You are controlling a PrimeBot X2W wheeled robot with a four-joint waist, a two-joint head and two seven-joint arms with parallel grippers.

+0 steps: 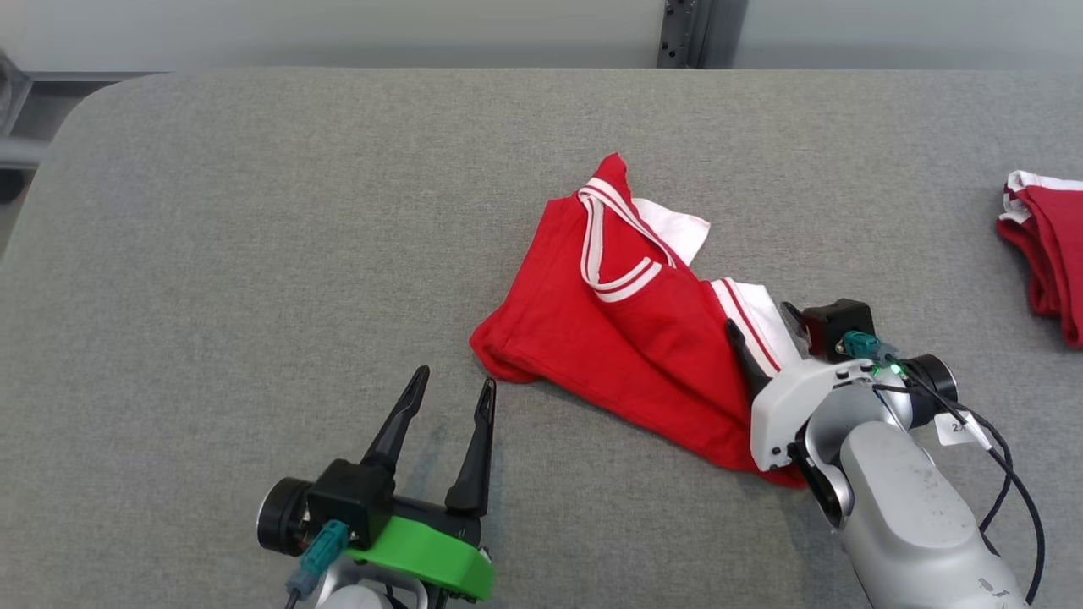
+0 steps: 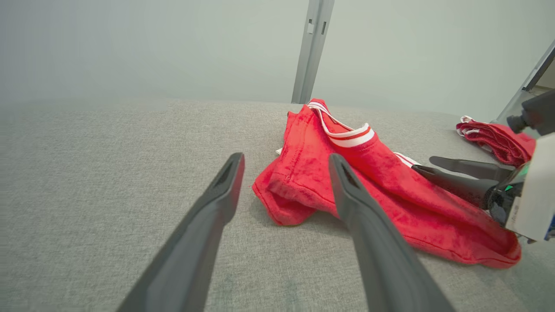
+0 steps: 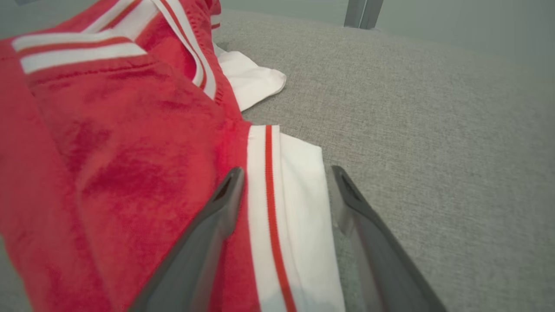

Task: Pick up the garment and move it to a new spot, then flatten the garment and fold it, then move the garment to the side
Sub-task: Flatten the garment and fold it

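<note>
Viewing from the head: the crumpled red knit jersey with white striped trim (image 1: pixel 626 338) lay centre-right on the grey fabric table (image 1: pixel 254 211), long axis far-left to near-right. Left wrist view: left gripper (image 2: pixel 286 158) stood open, just short of the near-left hem. Right wrist view: right gripper (image 3: pixel 288 171), open, straddled the white red-striped sleeve (image 3: pixel 286 203); judged the nearer arm.

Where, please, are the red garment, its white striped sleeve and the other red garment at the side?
red garment (image 1: pixel 584 338): head view, on its red body panel.
white striped sleeve (image 3: pixel 299 208): right wrist view, on the white cloth beside the red stripe.
other red garment (image 1: pixel 1049 245): head view, on its red top.
</note>
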